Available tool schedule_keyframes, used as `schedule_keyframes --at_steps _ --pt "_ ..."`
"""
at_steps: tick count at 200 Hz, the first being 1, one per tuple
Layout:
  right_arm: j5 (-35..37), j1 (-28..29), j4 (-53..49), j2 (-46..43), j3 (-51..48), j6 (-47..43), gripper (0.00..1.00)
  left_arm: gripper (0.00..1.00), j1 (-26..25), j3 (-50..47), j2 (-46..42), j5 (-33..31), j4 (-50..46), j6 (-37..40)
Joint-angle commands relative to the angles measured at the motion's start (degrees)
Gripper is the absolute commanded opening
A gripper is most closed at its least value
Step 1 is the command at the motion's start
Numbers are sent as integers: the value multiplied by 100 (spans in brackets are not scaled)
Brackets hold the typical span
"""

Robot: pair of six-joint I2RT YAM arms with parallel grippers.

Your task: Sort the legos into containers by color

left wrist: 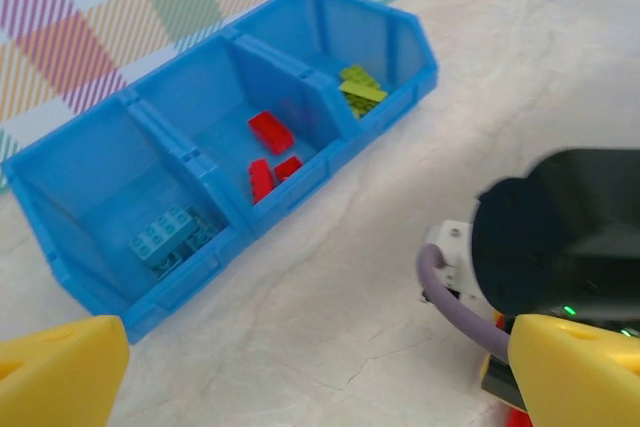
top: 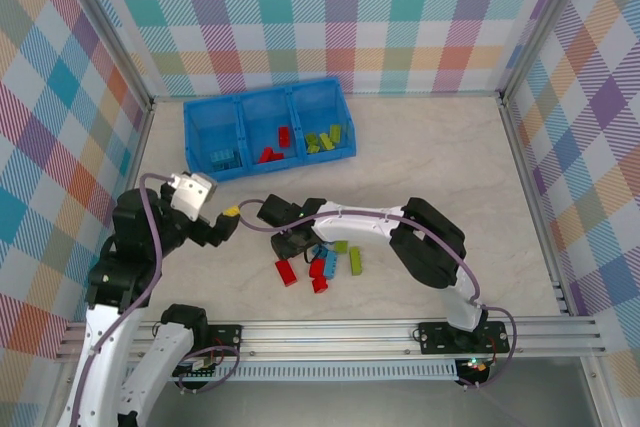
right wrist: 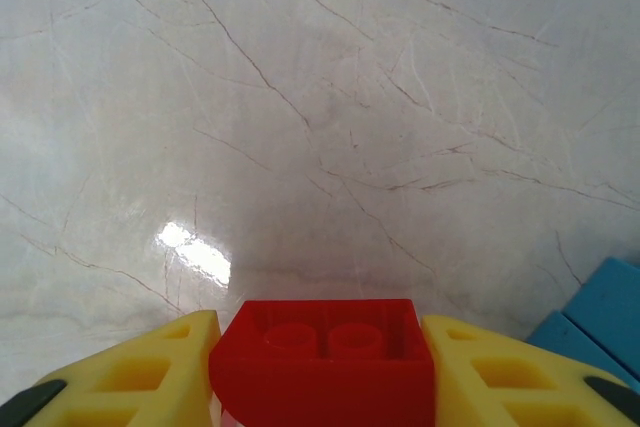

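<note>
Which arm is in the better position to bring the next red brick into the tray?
Right. The right gripper has a red brick between its jaws, ready to carry. The left gripper is open and empty, facing the tray.

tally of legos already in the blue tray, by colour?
Light blue legos: 2 (they overlap, so this is a best read)
Red legos: 3
Lime green legos: 3
Total: 8
</note>
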Motion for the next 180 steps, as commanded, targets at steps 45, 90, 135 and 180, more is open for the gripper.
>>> schedule_keyframes --at_steps 45,90,135,180 --pt "-19 -619 499 -1204 -393 -82 40 100 -14 -224 -265 880 393 318" --pt "153 -1364 1582 -1553 -46 -585 38 100 -23 -338 -212 1780 949 37" --pt "265 -1574 1982 161 2011 -930 38 100 -21 -296 -204 2041 917 -80" --pt "245 -1631 1336 2014 4322 -1135 45 100 -19 -512 -264 1589 1489 -1453"
